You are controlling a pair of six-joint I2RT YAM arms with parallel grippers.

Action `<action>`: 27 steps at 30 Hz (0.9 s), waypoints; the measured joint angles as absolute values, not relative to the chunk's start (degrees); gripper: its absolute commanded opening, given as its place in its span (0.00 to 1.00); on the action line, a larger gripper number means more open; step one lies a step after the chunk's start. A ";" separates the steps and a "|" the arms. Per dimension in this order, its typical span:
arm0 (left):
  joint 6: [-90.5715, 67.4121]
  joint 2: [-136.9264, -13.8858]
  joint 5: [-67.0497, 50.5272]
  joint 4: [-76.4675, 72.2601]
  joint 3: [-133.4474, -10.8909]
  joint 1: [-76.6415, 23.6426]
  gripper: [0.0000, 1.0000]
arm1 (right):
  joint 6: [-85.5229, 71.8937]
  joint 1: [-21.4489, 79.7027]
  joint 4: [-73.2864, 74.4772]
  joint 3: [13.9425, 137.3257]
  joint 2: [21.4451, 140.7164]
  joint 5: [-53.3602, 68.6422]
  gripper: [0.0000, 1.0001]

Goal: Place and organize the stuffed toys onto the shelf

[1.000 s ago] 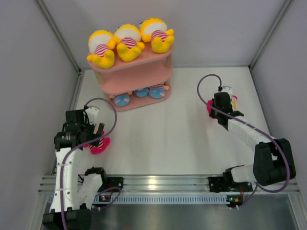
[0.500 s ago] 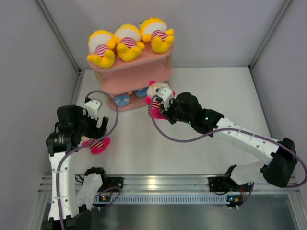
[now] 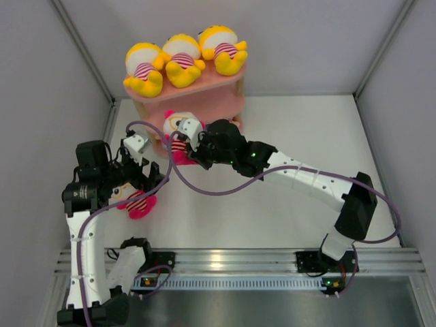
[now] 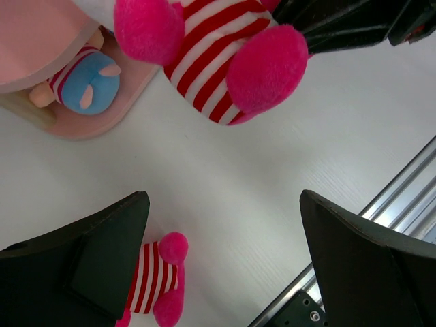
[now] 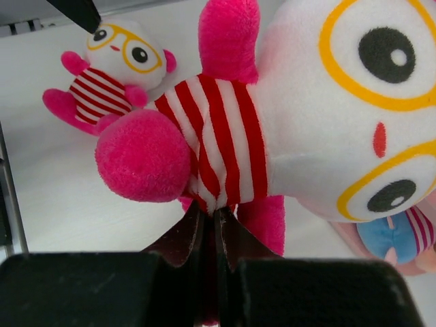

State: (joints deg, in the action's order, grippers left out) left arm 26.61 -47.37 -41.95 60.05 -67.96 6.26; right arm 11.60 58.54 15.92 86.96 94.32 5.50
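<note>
With my right gripper (image 5: 212, 216) pinching the pink-limbed doll (image 3: 176, 128) by its striped shirt beside the pink shelf (image 3: 218, 107), I must next pass it to my left gripper (image 4: 225, 255), spread wide.

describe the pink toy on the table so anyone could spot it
From the pink shelf, come toward the left arm. Under its open fingers a pink-limbed, striped-shirt toy lies on the table. Its twin is pinched in the right fingers; this one lies free.
</note>
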 measured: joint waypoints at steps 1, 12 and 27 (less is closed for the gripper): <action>26.17 -47.55 -42.17 59.46 -67.96 6.26 0.98 | 11.70 58.81 15.99 88.01 95.09 5.58 0.00; 22.37 -48.53 -44.25 53.04 -66.98 5.87 0.82 | 12.14 60.99 16.91 96.12 100.07 8.67 0.00; 21.65 -49.54 -44.56 51.48 -66.41 5.78 0.00 | 13.43 61.34 16.43 95.09 100.66 14.26 0.32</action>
State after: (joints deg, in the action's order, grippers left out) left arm 21.65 -49.54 -44.56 51.48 -66.41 5.78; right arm 13.43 61.34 16.43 95.09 100.66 14.26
